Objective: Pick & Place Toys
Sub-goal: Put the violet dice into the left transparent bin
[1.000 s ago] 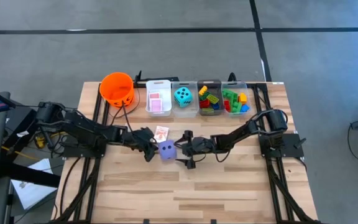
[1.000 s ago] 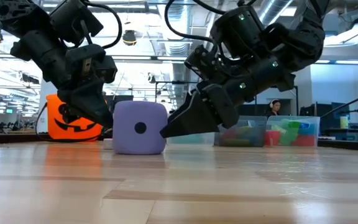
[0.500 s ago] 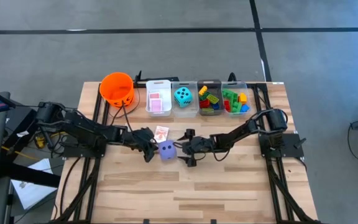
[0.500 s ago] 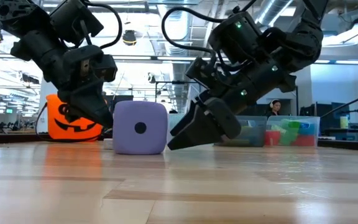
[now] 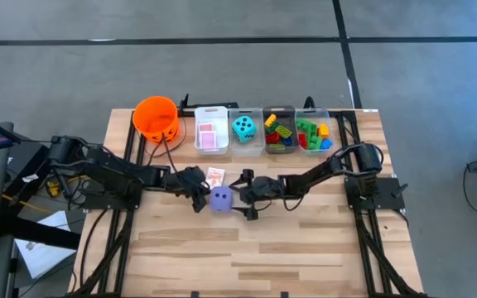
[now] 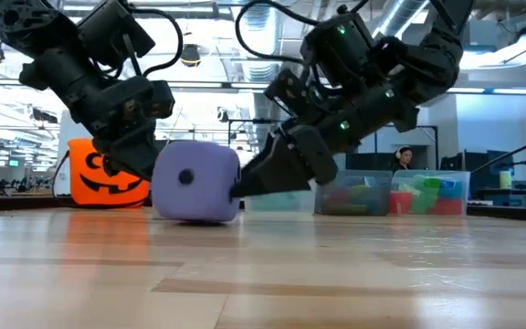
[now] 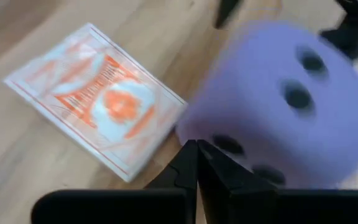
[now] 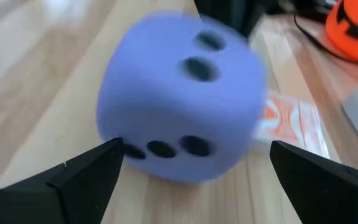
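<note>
purple die [image 5: 220,199]: sitting mid-table, tilting off flat in the low view, black dots showing, blurred in both wrist views
card pack [image 5: 214,176]: lying flat on the table just behind the purple die, orange-and-white face showing up
teal die [image 5: 243,127]: resting in the second bin along the far edge, black dots facing up
pink-backed cards [image 5: 208,135]: lying in the white bin
bricks [image 5: 281,130]: piling mixed red, green, yellow in the third bin
more bricks [image 5: 312,133]: filling the fourth bin, mostly green, some red, blue, orange

arms: two, dark, jointed | cables: black, looped | fingers: dark, wedge-shaped, two per arm
</note>
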You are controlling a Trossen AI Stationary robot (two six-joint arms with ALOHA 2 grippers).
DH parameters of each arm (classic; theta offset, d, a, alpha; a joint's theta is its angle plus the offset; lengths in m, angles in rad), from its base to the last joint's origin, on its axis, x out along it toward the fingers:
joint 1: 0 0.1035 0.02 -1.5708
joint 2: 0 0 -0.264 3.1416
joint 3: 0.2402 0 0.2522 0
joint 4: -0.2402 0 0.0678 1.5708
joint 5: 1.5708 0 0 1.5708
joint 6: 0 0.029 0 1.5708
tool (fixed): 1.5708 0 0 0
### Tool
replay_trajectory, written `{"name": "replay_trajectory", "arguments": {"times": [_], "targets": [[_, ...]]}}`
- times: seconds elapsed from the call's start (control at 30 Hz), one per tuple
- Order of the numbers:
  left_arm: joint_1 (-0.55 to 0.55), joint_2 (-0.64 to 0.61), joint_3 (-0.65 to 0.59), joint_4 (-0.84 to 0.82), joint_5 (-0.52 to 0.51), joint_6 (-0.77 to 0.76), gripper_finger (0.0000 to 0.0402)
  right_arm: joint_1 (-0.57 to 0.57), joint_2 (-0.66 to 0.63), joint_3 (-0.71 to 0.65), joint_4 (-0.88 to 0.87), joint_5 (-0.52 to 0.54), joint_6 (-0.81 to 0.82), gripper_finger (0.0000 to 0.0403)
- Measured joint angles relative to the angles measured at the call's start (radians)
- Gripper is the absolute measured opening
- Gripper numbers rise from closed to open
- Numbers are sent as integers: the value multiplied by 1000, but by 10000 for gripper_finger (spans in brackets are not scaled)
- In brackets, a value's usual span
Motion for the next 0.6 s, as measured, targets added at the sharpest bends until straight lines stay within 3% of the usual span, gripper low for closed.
{"name": "replay_trajectory", "arguments": {"times": [0.3,0.6], "targets": [[36,0,0,8,-2,-10,0,17,0,97,-65,-47,7,400],[35,0,0,-9,-1,-25,0,25,0,123,-180,-66,197,400]]}}
